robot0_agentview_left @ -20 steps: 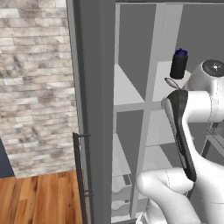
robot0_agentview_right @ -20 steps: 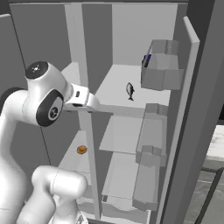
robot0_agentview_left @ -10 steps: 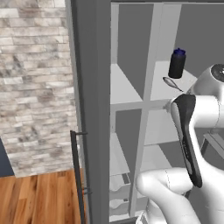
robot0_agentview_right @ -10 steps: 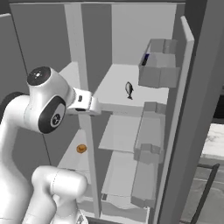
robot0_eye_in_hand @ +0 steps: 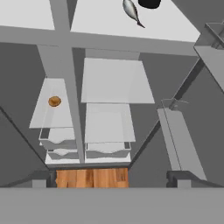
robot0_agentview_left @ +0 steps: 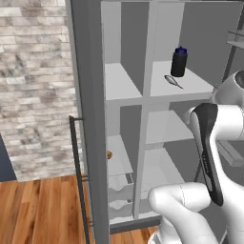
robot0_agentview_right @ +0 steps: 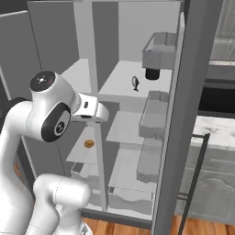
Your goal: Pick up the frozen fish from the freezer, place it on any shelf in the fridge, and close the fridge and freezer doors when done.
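Frozen fish [robot0_eye_in_hand: 131,10] glossy silvery; shelf [robot0_agentview_left: 188,85] matt smooth pale plastic; doors [robot0_agentview_left: 90,119] matt dark grey; floor [robot0_agentview_left: 43,209] polished wood; wall [robot0_agentview_left: 35,86] rough brick.

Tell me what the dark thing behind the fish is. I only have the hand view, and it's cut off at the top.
Observer: It's a dark bottle with a blue cap, standing upright on the same shelf as the fish.
Operator: What's that panel on my right?
Observer: That's the right door, swung open, with three bins stacked down its inner side.
Operator: And the left door?
Observer: The left door is open too, and a long thin handle runs down its outer face.
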Tool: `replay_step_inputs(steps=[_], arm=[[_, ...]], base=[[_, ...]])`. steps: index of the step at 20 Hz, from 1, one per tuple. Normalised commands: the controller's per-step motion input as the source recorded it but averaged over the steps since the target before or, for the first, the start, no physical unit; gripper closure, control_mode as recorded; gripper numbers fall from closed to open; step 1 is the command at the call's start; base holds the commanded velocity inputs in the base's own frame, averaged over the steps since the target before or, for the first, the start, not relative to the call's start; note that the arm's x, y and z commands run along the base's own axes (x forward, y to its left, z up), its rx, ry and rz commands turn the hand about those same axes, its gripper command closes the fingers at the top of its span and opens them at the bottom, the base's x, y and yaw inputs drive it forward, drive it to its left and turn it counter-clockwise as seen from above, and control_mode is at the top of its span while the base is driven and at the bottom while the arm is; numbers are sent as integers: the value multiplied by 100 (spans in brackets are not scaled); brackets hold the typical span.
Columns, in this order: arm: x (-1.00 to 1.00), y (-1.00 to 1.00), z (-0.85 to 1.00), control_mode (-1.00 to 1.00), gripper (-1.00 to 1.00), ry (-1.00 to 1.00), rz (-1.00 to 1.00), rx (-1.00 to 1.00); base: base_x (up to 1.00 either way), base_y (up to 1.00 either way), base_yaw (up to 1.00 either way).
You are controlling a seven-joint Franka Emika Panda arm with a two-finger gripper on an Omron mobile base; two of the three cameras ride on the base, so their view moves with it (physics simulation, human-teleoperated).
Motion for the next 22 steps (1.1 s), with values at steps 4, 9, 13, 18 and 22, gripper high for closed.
replay_step_inputs(steps=[4,9,13,18,22], arm=[[0,0,0,100,-100,0,0,0],[0,0,0,100,-100,0,0,0],[0,0,0,100,-100,0,0,0],[0,0,0,100,-100,0,0,0],[0,0,0,100,-100,0,0,0]], base=[[-63,6,0],[-59,5,0],[-54,3,0],[-44,2,0],[-42,3,0]])
